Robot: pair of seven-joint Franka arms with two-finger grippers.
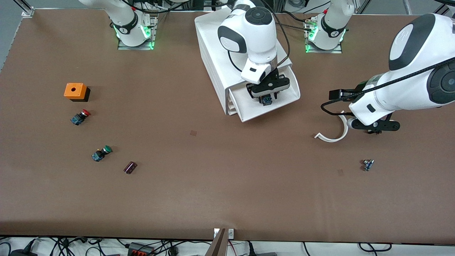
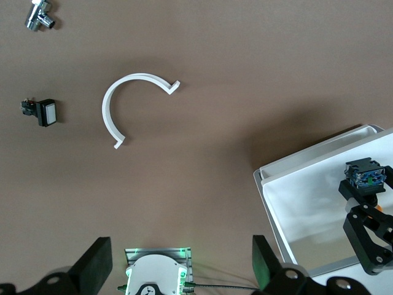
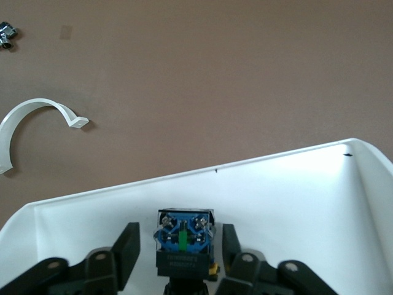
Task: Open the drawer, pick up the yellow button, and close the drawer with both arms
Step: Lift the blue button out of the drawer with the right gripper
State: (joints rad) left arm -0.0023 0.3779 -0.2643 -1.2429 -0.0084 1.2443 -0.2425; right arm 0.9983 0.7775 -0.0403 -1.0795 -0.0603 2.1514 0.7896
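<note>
Top drawer (image 1: 280,101) of the white cabinet (image 1: 217,53) is pulled out, so the tray is reachable from above. Right claw (image 1: 267,99) is down inside that drawer, fingers (image 3: 126,252) either side of the button (image 3: 184,243); there's a small gap between pads and the dark blue body in the right wrist view, so it looks like a grasp being closed, not yet a firm hold. Button lies in the drawer with its terminal end facing the wrist camera and only a sliver of yellow cap visible below, which is likely why the claw takes it across the body. Left claw (image 2: 181,270) is wide open, holding nothing, hovering over the table beside the cabinet toward the left arm's end, over the white curved clip (image 1: 334,133); it's waiting, probably for the drawer push. Red-capped button (image 1: 80,117), green-capped button (image 1: 101,153) and orange box (image 1: 75,91) lie well apart from the cabinet, toward the right arm's end, untouched.
</note>
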